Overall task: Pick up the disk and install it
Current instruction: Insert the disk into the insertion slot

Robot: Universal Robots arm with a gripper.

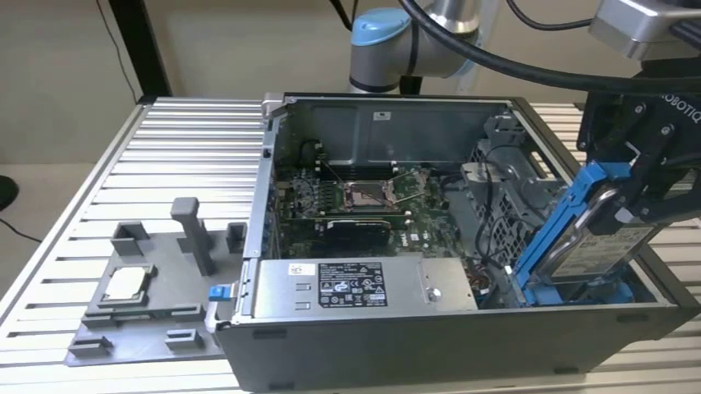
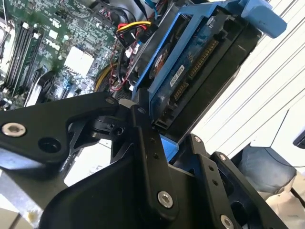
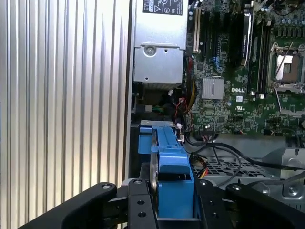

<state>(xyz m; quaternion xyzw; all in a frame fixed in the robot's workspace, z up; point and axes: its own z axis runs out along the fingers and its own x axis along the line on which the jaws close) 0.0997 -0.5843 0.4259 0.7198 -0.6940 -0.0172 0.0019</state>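
I had the gripper (image 1: 633,195) pinched on the disk (image 1: 597,238) over the open computer case (image 1: 438,336).

The disk's blue frame was squeezed between the black fingers (image 3: 138,205) in both wrist views. It stood steeply tilted at the exterior view's right end of the case, with its lower end down inside, beside the power-supply box (image 1: 362,283). The motherboard (image 3: 228,95) lay beyond it. The case sat on the ribbed table (image 1: 186,156).
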